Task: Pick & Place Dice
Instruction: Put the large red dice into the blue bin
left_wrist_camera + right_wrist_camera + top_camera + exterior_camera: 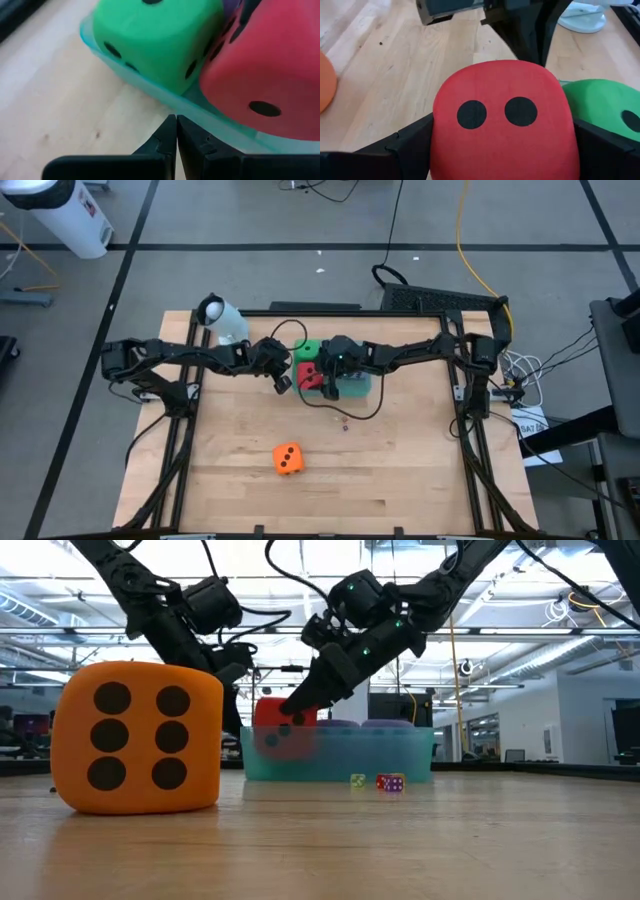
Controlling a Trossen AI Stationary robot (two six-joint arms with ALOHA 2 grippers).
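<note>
So on the left side of the table (230, 480) we've got the left gripper (282, 376) moving just beside the teal bin (358, 388), and in its wrist view its fingers (167, 140) are pressed together with nothing between them, pointing at the bin's edge. Down toward the front of the table the orange die (288, 459) sits by itself on the wood, well apart from everything else, six pips facing the low camera. Moving right, the green die (307, 351) is in the bin at its left end, touching the red die (312, 373) next to it. The right gripper (325, 380) is pinching that red die, one finger on each side, holding it at the bin's left edge; in the low view the die pokes up above the bin wall. Behind it in the low view we can just make out purple dice (362, 724) lying inside the bin. There are also a couple of tiny dice (375, 782) on the table in front of the bin.
</note>
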